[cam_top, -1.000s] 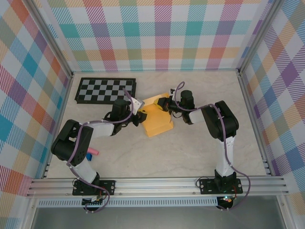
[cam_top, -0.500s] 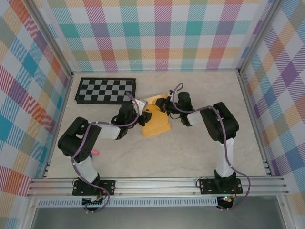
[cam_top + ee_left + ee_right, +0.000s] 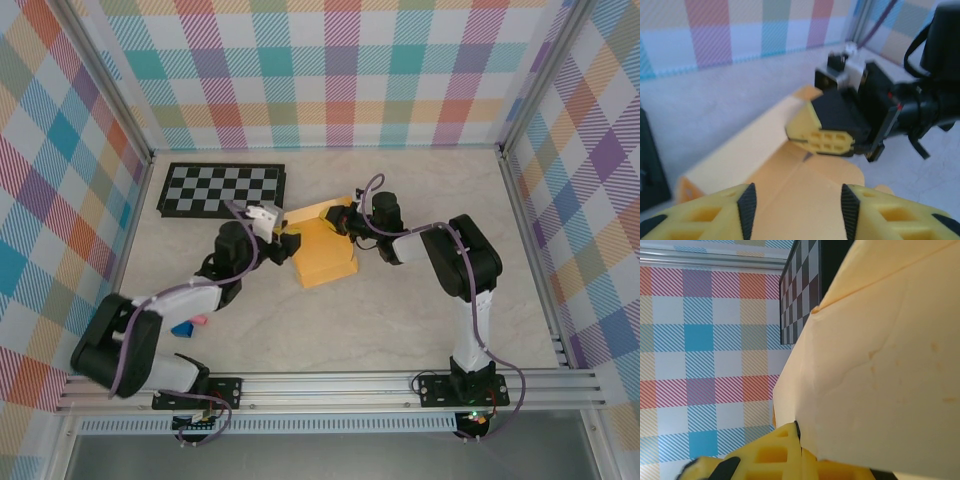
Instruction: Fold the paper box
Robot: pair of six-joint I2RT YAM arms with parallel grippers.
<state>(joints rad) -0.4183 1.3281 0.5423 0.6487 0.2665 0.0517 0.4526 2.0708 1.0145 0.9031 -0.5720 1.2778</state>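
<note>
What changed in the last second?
The left hand opened and backed off leftward from the paper box, with its arm swinging out low and left. The right hand stays shut on the box's far edge. The box barely shifted, and the checkerboard did not move.

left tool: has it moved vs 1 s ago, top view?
Yes. The left tool has drawn back to the left, away from the paper box. It now sits nearer the right end of the checkerboard, which has not shifted.
</note>
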